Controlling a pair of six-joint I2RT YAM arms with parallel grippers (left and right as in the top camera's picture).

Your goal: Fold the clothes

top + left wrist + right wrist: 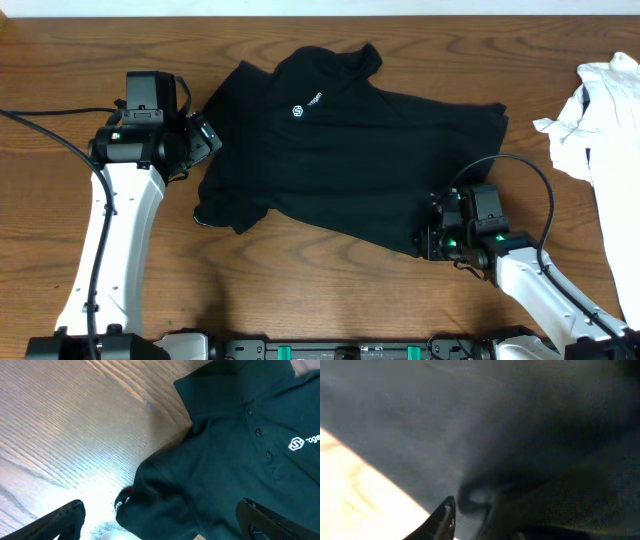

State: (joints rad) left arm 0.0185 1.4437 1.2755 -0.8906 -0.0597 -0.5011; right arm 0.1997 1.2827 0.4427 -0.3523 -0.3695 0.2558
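Overhead and wrist views at the opening of a fold. The black shirt [340, 150] lies spread, front up, across the middle of the wooden table [60, 60], collar toward the upper left of the frame and white chest logo [298, 111] showing; it is still rumpled along its edges and no fold has yet been laid. The left gripper [207, 137] stands at the shirt's left edge, jaws spread wide and holding nothing, with the bunched sleeve [150, 500] lying between them in the left wrist view. The right gripper [437, 238] sits at the lower right corner of the hem; its wrist view is filled with dark, blurred cloth gathered beside one finger [444, 516], and whether the jaws have closed on the fabric cannot be told. A white garment [600, 110] lies apart at the right edge of the frame. The step in hand appears to be taking hold of the edges; the next move calls for a sure pinch at sleeve and hem before either is lifted across the body
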